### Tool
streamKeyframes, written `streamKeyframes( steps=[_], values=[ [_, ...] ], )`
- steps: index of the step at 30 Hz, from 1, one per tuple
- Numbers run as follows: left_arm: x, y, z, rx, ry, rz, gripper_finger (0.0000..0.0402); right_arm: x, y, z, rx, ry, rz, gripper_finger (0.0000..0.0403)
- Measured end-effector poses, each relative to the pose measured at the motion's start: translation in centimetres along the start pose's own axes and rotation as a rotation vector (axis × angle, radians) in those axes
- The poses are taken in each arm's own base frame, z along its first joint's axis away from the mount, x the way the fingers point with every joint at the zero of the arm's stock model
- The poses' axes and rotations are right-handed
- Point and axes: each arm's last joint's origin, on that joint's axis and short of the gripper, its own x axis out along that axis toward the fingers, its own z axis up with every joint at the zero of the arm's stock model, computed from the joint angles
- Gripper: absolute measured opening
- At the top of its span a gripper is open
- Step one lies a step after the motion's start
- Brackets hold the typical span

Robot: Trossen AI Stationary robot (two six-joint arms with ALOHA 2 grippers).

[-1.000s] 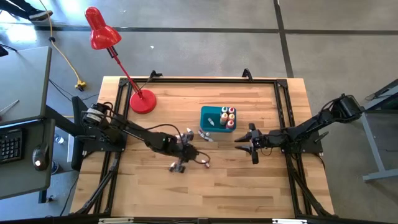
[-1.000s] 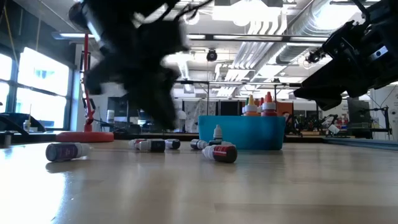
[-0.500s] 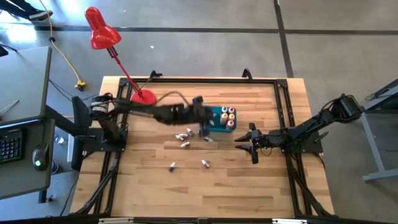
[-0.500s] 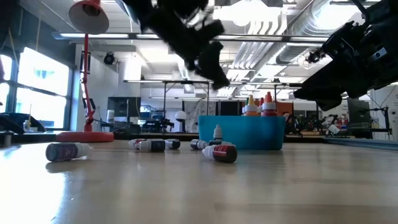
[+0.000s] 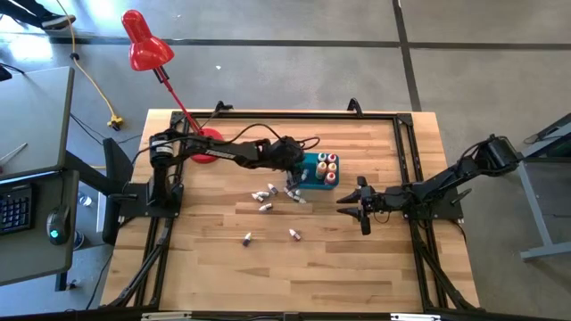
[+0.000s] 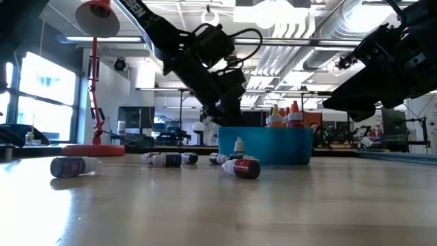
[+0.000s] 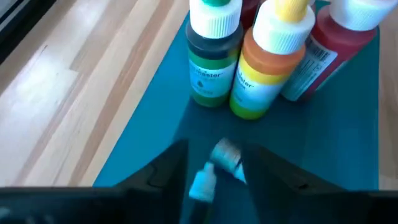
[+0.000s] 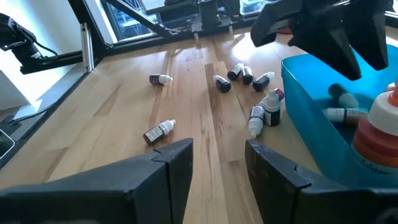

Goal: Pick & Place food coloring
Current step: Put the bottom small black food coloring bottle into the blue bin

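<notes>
Now over smooth blue plastic bin point(image 5: 297, 162): left gripper point(image 7: 214, 171) parted around small capped bottle point(image 7: 217, 163) (cylindrical); right gripper point(image 8: 217, 155) apart, idle.

Workshop room around your wooden table point(image 5: 357, 259).
You've got a grey floor point(image 5: 294, 62), red desk lamp point(image 5: 143, 45), desk with keyboard point(image 5: 16, 205) on one side, ceiling ducts point(image 6: 328, 31), bright windows point(image 6: 37, 92).
</notes>
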Motion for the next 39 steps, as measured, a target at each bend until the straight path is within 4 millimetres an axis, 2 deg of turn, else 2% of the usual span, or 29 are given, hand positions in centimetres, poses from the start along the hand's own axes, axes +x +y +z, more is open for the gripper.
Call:
streamKeyframes(
  steps=[3, 5, 9, 14, 18, 22, 24, 26, 30, 33, 36, 39],
  values=[
    [-0.9, 0.0, 0.3, 0.048, 0.011, -0.006, 0.0174, 0.0, 0.0, 0.0, 0.0, -0.003, 0.001, 0.0139],
    [-2.4, -0.2, 1.7, 0.089, 0.002, -0.033, 0.0184, 0.0, 0.0, 0.0, -0.001, -0.007, -0.012, 0.0139],
    [-7.8, -0.5, 5.1, 0.182, 0.064, -0.061, 0.019, 0.0, -0.3, 0.2, -0.004, -0.045, -0.123, 0.0139],
    [-15.9, -0.5, 8.2, 0.232, 0.192, -0.05, 0.0191, -0.1, -0.6, 0.5, -0.011, -0.099, -0.215, 0.0139],
    [-21.1, 0.0, 8.6, 0.198, 0.281, -0.046, 0.0191, -0.1, -0.4, 1.1, -0.008, -0.149, -0.196, 0.0139],
    [-24.5, -0.3, 6.6, 0.06, 0.388, -0.078, 0.0191, 0.0, -0.1, 1.4, 0.014, -0.167, -0.147, 0.0139],
    [-25.0, -1.2, 4.6, 0.047, 0.467, -0.128, 0.0191, 0.3, 0.0, 1.7, 0.022, -0.163, -0.144, 0.0139],
    [-24.6, -2.8, 2.6, -0.02, 0.525, -0.191, 0.0191, 0.4, 0.1, 1.8, 0.015, -0.153, -0.161, 0.0139],
    [-22.7, -6.3, -2.0, -0.296, 0.676, -0.124, 0.0191, 0.7, 0.2, 2.1, 0.006, -0.146, -0.178, 0.0139],
    [-21.2, -8.9, -5.6, -0.359, 0.737, -0.07, 0.0191, 0.8, 0.2, 2.2, 0.006, -0.146, -0.176, 0.0139],
    [-19.0, -11.1, -8.7, -0.473, 0.712, -0.036, 0.0191, 0.8, 0.2, 2.1, 0.005, -0.142, -0.176, 0.0139],
    [-17.2, -12.9, -10.4, -0.611, 0.603, -0.06, 0.0191, 0.8, 0.2, 2.2, 0.005, -0.143, -0.178, 0.0139]
  ],
)
